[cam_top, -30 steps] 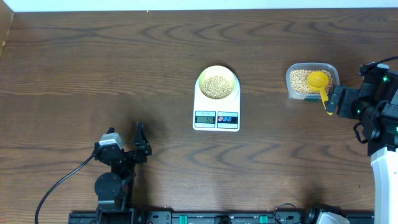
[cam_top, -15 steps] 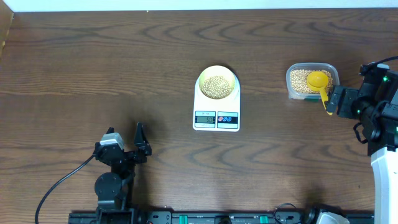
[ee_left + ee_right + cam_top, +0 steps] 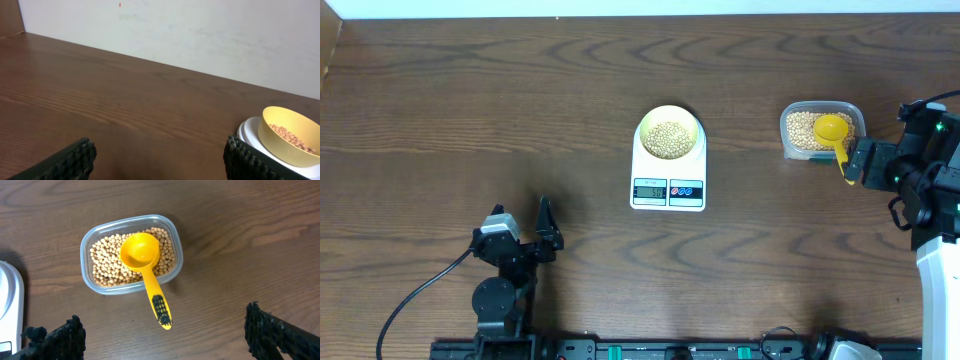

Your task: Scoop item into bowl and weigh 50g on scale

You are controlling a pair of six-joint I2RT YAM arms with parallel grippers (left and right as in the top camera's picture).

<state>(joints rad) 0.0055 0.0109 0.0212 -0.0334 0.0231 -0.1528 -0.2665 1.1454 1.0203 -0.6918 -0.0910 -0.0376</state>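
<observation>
Left gripper [image 3: 157,152] has its jaws spread wide and grips nothing; it sits high over the table [image 3: 470,100], well apart from the scale [image 3: 642,170], off the scale's left on the robot's side. Right gripper [image 3: 856,163] is also released, jaws wide, nothing between them, well to the right of the scale, with the tip of the scoop [image 3: 140,250] handle just in front of it but not touched. The yellow scoop lies with its cup on the beans in the clear tub [image 3: 87,245] and its handle hanging out over the tub rim toward the right gripper; cup looks empty. The tub is right of the scale, apart from it, and about half full. The bowl [image 3: 670,111] stands upright on the scale's far half, display [image 3: 650,192] and two buttons [image 3: 686,191] on the near edge; digits too small to read. Beans [image 3: 668,138] fill the bowl's middle in a low heap.
</observation>
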